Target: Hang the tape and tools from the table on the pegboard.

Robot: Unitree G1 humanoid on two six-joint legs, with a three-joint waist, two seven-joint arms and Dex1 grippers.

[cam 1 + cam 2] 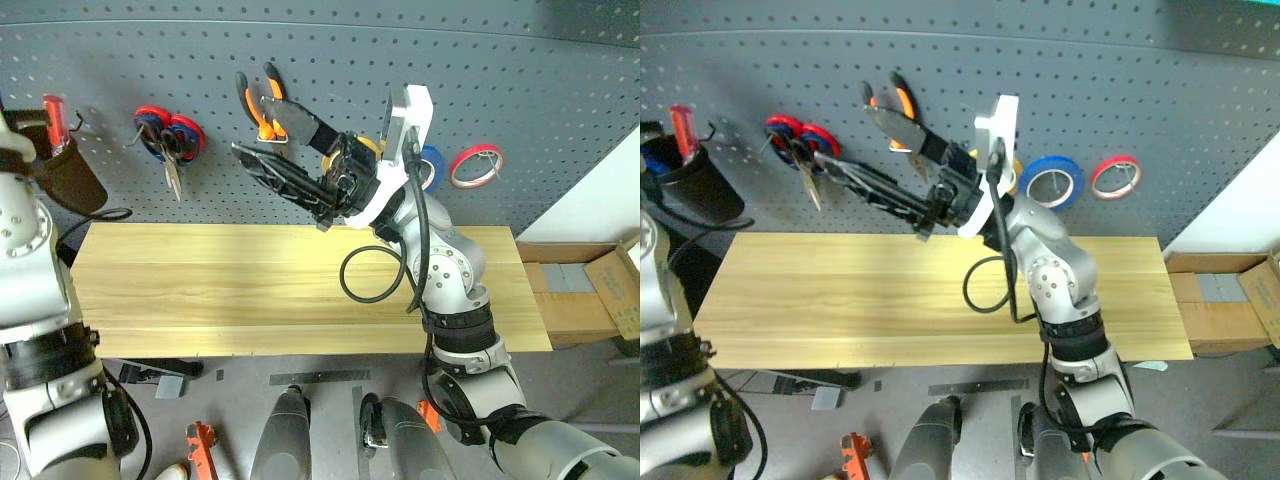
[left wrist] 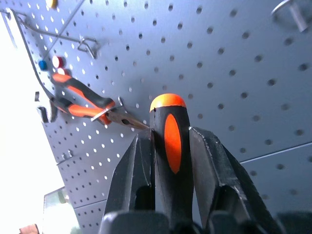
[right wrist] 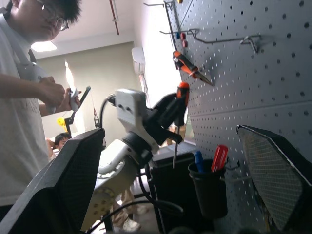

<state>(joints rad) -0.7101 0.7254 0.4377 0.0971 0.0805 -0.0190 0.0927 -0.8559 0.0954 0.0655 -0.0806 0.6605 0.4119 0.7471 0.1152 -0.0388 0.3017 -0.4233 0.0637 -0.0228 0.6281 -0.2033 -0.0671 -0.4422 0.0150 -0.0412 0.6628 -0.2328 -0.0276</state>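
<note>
We take the pegboard point(image 1: 560, 90) as our landmark. At its far left, our left gripper point(image 2: 170, 146) is clamped on the screwdriver point(image 2: 168, 131), its handle end raised close to the board. Further right, orange-handled pliers point(image 1: 262, 100) hang on the board. In front of them, our right gripper point(image 1: 270, 160) is spread wide, holding nothing. To the right, the blue tape point(image 1: 1050, 180) hangs there too.

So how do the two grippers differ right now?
The left gripper is shut on the screwdriver, its orange-and-black handle clamped between the fingers; the right gripper is open and empty. The left one is raised near the black cup; the right one hovers before the orange pliers. Both face the pegboard.
</note>
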